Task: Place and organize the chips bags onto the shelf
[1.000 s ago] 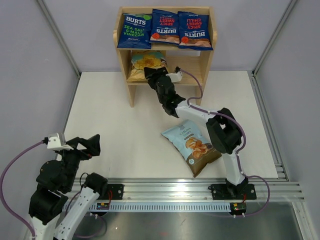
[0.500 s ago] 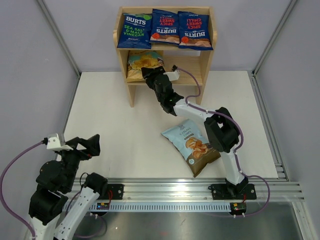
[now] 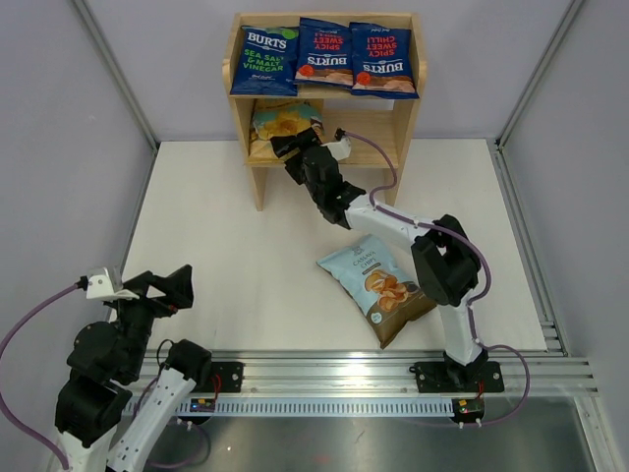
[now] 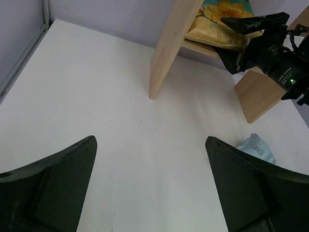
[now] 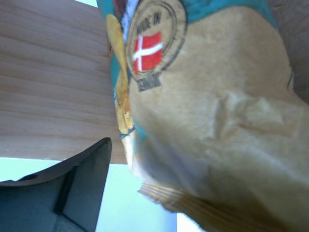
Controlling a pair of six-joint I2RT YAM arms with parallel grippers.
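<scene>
Currently the right end effector (image 3: 292, 147) sits at the front of the lower tier of the shelf (image 3: 243, 147), jaws parted, at the near edge of the tan-yellow bag (image 3: 278, 120). The right wrist view shows one finger (image 5: 72, 193) clear of that bag, which rests on the left half of the tier, beside the side panel. Three dark-blue Burts bags (image 3: 324, 54) stand in a row on the top tier. The light-blue and brown bag (image 3: 378, 290) lies flat on the counter (image 3: 226, 246), beside the right arm. The left end effector (image 3: 169, 285) hovers wide open over the near-left counter, well apart.
</scene>
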